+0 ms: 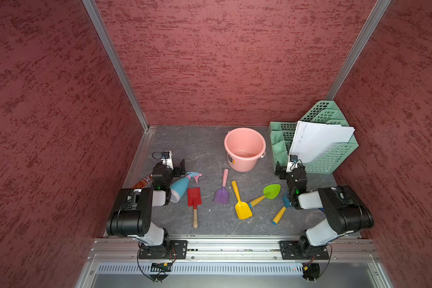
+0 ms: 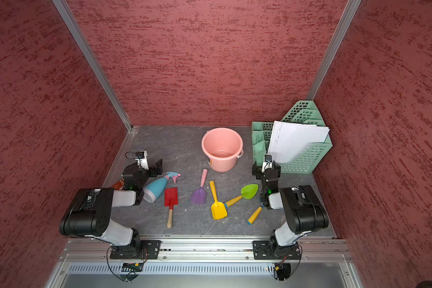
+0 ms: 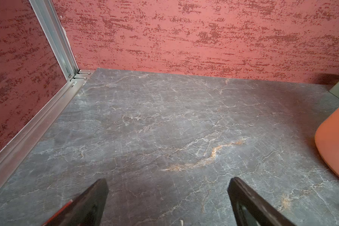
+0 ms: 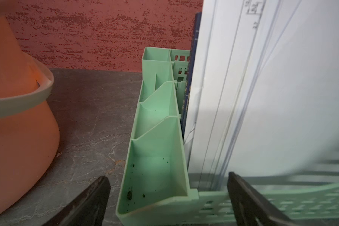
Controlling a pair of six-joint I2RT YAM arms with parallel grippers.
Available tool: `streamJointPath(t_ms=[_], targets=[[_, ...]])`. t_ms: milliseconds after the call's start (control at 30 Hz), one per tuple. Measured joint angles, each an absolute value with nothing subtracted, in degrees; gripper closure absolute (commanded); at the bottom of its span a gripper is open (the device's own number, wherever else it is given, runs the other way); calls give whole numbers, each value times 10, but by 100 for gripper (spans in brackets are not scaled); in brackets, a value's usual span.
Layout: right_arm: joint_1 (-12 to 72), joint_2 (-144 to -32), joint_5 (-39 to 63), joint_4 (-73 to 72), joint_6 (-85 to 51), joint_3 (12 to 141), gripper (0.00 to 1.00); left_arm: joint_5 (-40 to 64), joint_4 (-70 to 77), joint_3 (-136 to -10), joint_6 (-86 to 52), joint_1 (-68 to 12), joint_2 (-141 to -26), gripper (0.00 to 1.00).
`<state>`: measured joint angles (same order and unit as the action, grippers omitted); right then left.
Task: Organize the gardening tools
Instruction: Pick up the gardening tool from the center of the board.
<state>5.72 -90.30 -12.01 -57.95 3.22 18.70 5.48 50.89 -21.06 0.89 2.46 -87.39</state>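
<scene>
Hovering low over a bare stretch of the table [image 3: 164, 117], the left claw [image 3: 168, 180] is spread wide with nothing between its fingers. Just behind it, toward its own arm's base, the blue spray bottle [image 1: 181, 187] lies on its side, pink trigger end nearest the claw. A red printed strip [image 1: 145, 182] pokes out from under that arm, on the side away from the tools. Outward from this claw toward the right claw [image 4: 168, 176] the tools lie flat in a loose row. First comes the red spade [image 1: 194, 197] just beside the bottle, then the purple scoop [image 1: 222, 195], the yellow shovel [image 1: 242, 209] and the green trowel [image 1: 271, 191]. The trowel's handle end lies right at the shovel's blade. The right claw is equally spread and holds nothing. It is nosed up to the near corner of the mint-green rack [image 1: 334, 159]; I cannot tell whether it touches. White papers [image 1: 319, 142] stand in the rack beyond it. The pink bucket [image 1: 242, 164] stands upright just to its left. Behind this claw the blue-headed rake [image 1: 279, 214] is half hidden under the arm, yellow handle pointing away.
</scene>
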Motion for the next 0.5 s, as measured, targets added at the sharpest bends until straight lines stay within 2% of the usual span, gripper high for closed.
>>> streamJointPath(t_ms=[500], targets=[[45, -901, -96, -561, 25, 200, 2, 55, 505, -211, 9, 25, -874, 0]])
